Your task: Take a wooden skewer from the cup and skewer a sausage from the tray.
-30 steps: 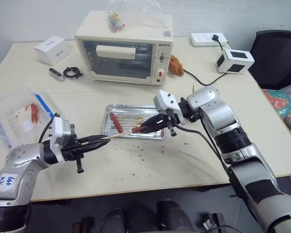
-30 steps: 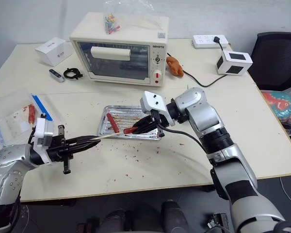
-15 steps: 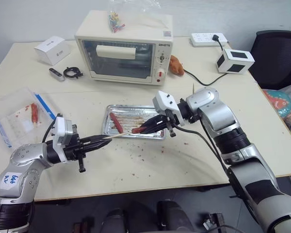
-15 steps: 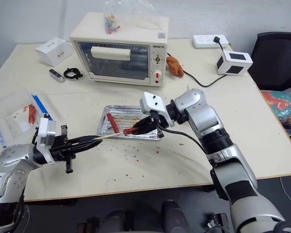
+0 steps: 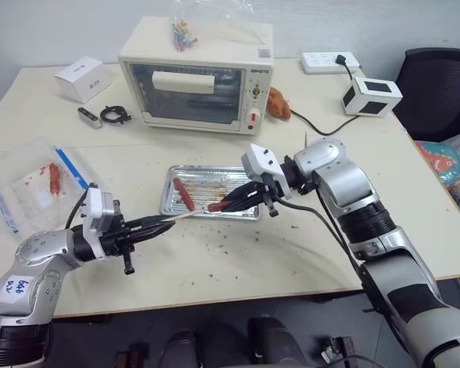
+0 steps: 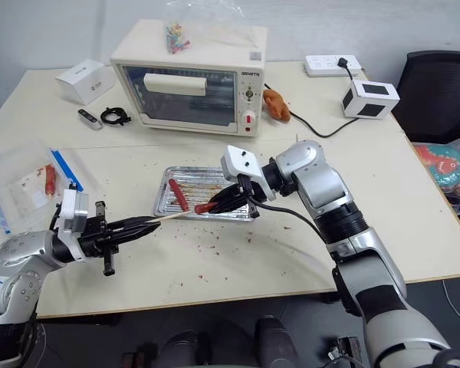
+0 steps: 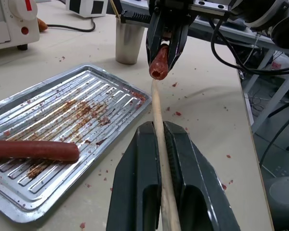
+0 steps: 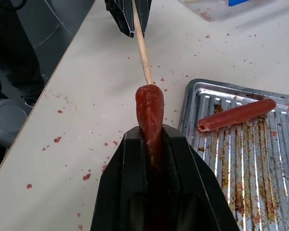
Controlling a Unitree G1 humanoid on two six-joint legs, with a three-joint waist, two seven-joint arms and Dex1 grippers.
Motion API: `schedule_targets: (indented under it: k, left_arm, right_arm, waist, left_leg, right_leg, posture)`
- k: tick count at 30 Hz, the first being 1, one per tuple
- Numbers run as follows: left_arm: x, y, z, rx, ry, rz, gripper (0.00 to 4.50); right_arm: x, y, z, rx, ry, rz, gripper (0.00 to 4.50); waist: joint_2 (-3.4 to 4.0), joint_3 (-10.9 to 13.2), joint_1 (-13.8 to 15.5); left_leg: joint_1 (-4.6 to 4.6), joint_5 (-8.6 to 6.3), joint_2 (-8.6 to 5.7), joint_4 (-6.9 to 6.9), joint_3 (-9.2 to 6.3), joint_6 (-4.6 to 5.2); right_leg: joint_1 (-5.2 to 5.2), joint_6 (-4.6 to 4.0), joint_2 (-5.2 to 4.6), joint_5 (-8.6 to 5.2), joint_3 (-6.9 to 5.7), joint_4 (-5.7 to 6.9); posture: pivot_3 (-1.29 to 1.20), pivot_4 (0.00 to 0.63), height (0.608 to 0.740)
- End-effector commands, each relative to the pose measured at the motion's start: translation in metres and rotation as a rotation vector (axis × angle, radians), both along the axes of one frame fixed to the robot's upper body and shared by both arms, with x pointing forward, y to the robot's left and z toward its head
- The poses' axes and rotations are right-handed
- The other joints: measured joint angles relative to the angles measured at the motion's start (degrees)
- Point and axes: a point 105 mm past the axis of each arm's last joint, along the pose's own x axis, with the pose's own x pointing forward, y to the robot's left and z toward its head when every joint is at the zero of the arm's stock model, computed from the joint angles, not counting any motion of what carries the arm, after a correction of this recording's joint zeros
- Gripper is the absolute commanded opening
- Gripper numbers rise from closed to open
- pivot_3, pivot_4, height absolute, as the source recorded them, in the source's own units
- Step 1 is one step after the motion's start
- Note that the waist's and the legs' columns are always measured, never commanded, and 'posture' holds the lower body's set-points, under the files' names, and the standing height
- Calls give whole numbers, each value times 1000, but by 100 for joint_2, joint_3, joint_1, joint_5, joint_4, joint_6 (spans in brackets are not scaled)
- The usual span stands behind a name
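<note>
My left gripper [image 5: 159,226] is shut on the wooden skewer [image 5: 190,214], a thin pale stick pointing level toward the tray [image 5: 215,178]. My right gripper [image 5: 239,199] is shut on a red-orange sausage [image 5: 218,205], held just above the tray's near edge. The skewer tip meets the sausage's end face, as the left wrist view shows with skewer [image 7: 156,115] and sausage [image 7: 159,63]. In the right wrist view the sausage [image 8: 150,110] sticks out past my fingers toward the skewer [image 8: 141,48]. A second sausage [image 5: 183,193] lies in the tray's left part. The metal cup [image 7: 128,42] stands beyond the tray.
A cream toaster oven [image 5: 195,77] stands behind the tray. A clear plastic box [image 5: 31,184] with blue strips lies at the table's left edge. A white box [image 5: 83,78], a power strip [image 5: 330,61] and a small white device [image 5: 372,96] sit at the back. Red crumbs dot the table.
</note>
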Motion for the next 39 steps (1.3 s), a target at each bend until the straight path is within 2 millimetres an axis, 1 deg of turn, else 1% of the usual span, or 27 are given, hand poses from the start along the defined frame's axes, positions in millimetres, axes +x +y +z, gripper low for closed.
schedule_targets:
  k: [1,12,21,31,35,39]
  left_arm:
    - [-1,1,7,7,-38,2,0]
    - [1,-13,10,-18,-45,-45,0]
    - [3,-25,7,-29,-38,-80,0]
    - [5,-29,7,-31,-39,-96,0]
    - [6,-32,7,-31,-41,-107,0]
    - [8,-40,8,-38,-46,-138,0]
  right_arm:
    - [-3,1,11,15,-32,32,235]
    - [-5,8,10,21,-25,50,235]
    - [-8,16,11,25,-22,73,235]
    - [-8,18,10,31,-23,82,235]
    - [-11,21,11,36,-23,105,235]
    - [-16,27,14,37,-22,137,235]
  waist:
    - [0,0,0]
    - [0,0,-1]
    - [0,0,1]
    - [0,0,-1]
    - [0,0,7]
    - [0,0,10]
  left_leg:
    - [0,0,0,0,0,0]
    - [0,0,0,0,0,0]
    - [0,0,0,2,0,0]
    - [0,0,1,3,1,0]
    - [0,0,0,5,0,0]
    - [0,0,-2,6,0,0]
  right_leg:
    - [0,0,0,0,0,0]
    - [0,0,1,0,0,0]
    - [0,0,1,0,0,1]
    - [0,0,3,0,0,2]
    - [0,0,2,0,0,4]
    - [1,0,2,0,0,4]
  posture:
    - [0,150,740]
    - [0,150,740]
    - [0,150,740]
    - [0,150,740]
    - [0,150,740]
    - [0,150,740]
